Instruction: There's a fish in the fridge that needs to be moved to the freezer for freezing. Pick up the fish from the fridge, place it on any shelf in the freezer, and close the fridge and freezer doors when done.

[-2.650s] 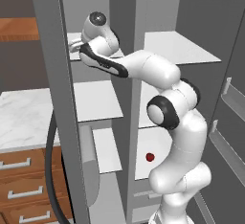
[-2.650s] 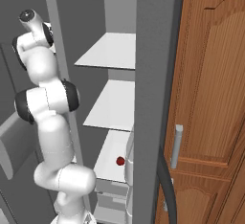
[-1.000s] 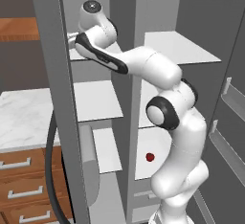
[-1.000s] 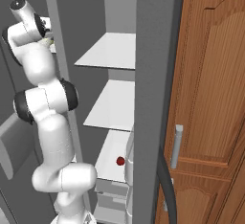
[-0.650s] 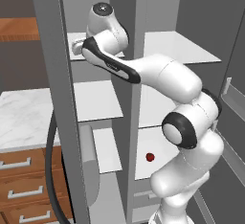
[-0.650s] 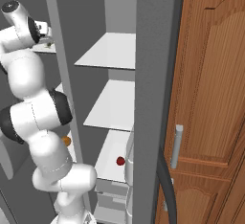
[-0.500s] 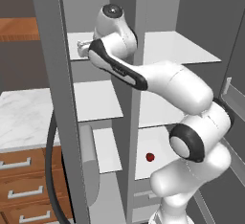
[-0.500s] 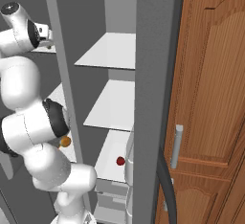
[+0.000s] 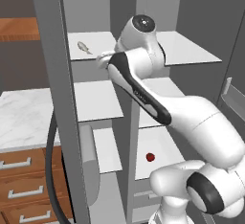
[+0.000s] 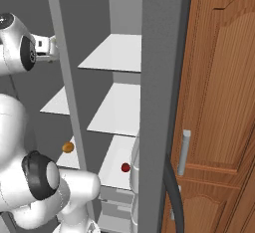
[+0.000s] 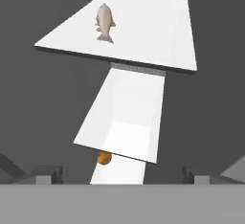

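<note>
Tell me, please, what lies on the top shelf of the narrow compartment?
On the top shelf of the freezer lies only the fish, flat on the white board, apart from the open gripper. The rest of the shelf surface that shows is bare.

A simulated kitchen, seen from two sides. A white marble counter [image 9: 21,117] tops a run of brown wooden drawers [image 9: 24,187] with pale bar handles on one side. On the other stands a tall brown wooden cabinet door [image 10: 219,92] with an arched panel and a grey vertical handle [image 10: 183,152]. A band of brown wood [image 9: 16,27] crosses the dark wall above the counter. The light is even and flat.
</note>
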